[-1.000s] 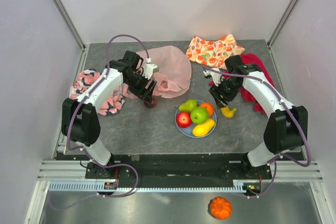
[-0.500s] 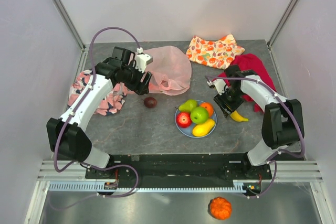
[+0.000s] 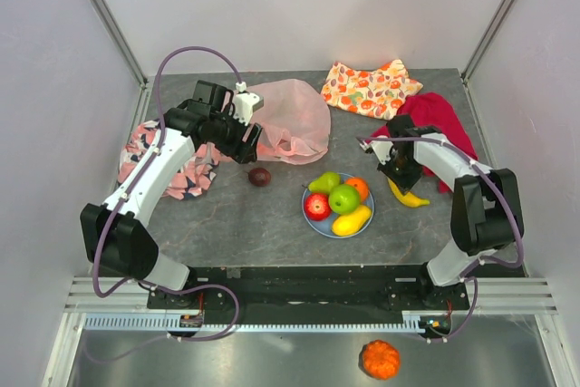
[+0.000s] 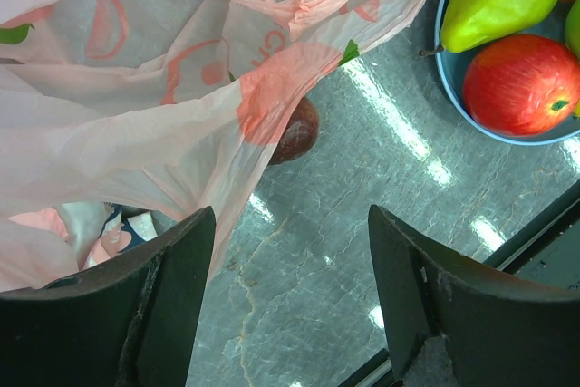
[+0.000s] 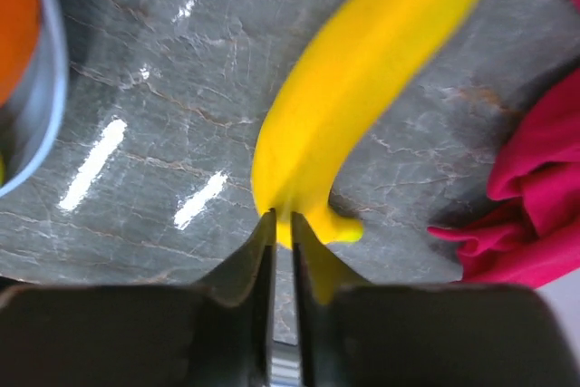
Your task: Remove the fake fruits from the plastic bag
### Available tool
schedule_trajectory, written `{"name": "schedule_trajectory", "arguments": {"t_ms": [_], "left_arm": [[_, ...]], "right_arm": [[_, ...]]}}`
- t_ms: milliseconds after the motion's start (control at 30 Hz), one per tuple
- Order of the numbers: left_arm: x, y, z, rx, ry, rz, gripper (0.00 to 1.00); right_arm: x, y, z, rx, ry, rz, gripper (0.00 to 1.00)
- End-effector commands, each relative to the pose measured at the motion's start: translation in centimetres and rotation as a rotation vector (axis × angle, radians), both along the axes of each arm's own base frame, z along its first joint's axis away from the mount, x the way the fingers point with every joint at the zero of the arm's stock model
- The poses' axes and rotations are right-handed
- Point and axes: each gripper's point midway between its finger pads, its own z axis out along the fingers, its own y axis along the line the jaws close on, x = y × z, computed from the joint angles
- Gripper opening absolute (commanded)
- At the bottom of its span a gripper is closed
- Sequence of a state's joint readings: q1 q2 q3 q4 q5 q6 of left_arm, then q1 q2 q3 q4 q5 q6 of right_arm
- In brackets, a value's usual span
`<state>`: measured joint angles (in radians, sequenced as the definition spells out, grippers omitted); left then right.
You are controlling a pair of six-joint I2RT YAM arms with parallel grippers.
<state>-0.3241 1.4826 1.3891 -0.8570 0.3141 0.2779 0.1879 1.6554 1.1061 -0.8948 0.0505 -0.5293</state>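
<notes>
Closing almost together on nothing, your right gripper (image 5: 282,224) is at the banana (image 5: 362,88) right of the plate (image 5: 54,79), another fruit out; left gripper (image 4: 290,215) stays spread by the plastic bag (image 4: 136,88).

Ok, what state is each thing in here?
Plastic bag: lying crumpled on the table.
Dark purple fruit: out, on the table by the bag.
Banana: out, on the table beside the plate.
Blue plate: holds five fruits.
Left gripper: open, above the bag.
Right gripper: shut, empty, at the banana's end.
</notes>
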Motion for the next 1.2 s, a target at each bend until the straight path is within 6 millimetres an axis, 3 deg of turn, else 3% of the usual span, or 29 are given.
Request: {"name": "schedule_trajectory", "arguments": {"t_ms": [0, 100, 133, 267, 333, 367, 400, 467, 600, 700, 833, 1000, 1100, 1167], "left_arm": [[1.5, -0.4, 1.8, -0.027, -0.061, 0.02, 0.75], [1.4, -0.6, 1.5, -0.035, -0.054, 0.018, 0.75], [1.5, -0.7, 1.6, -0.039, -0.057, 0.017, 0.75], [1.6, -0.8, 1.8, -0.042, -0.064, 0.01, 0.75], [1.7, -0.8, 2.0, -0.04, -0.069, 0.008, 0.75], [1.8, -0.8, 2.1, -0.042, -0.073, 0.008, 0.75], [1.8, -0.7, 2.0, -0.04, -0.072, 0.011, 0.75], [1.7, -0.8, 2.2, -0.046, -0.077, 0.01, 0.75], [1.3, -0.6, 2.4, -0.041, -0.089, 0.006, 0.75], [1.0, -0.3, 2.4, -0.034, -0.092, 0.011, 0.75], [0.7, 0.0, 2.3, -0.032, -0.093, 0.014, 0.75], [0.9, 0.4, 2.4, -0.033, -0.099, 0.027, 0.75], [1.0, 0.4, 2.6, -0.035, -0.103, 0.027, 0.75], [1.2, 0.4, 2.8, -0.034, -0.109, 0.026, 0.75]], "right_arm": [[2.2, 1.1, 3.6, 0.064, -0.152, 0.075, 0.12], [1.2, 1.6, 5.5, 0.103, -0.176, 0.164, 0.08], [-0.1, 2.5, 5.9, 0.161, -0.14, 0.21, 0.08], [-1.6, 5.0, 11.0, 0.29, -0.254, 0.437, 0.08], [-1.8, 5.5, 11.7, 0.272, -0.275, 0.477, 0.1], [-1.9, 5.3, 11.2, 0.253, -0.262, 0.47, 0.26], [-1.4, 5.1, 10.7, 0.24, -0.265, 0.41, 0.36], [-0.9, 4.0, 8.2, 0.181, -0.217, 0.311, 0.49], [1.1, 1.4, 4.6, 0.132, -0.158, 0.123, 0.59], [2.1, 1.1, 2.8, 0.14, -0.108, 0.069, 0.62], [3.1, 1.3, 1.0, 0.142, -0.077, 0.062, 0.63], [2.7, 1.3, -0.7, 0.137, -0.025, 0.06, 0.55], [2.3, 1.2, -0.7, 0.137, -0.022, 0.077, 0.31], [2.4, 1.5, 0.9, 0.157, -0.063, 0.089, 0.21]]}}
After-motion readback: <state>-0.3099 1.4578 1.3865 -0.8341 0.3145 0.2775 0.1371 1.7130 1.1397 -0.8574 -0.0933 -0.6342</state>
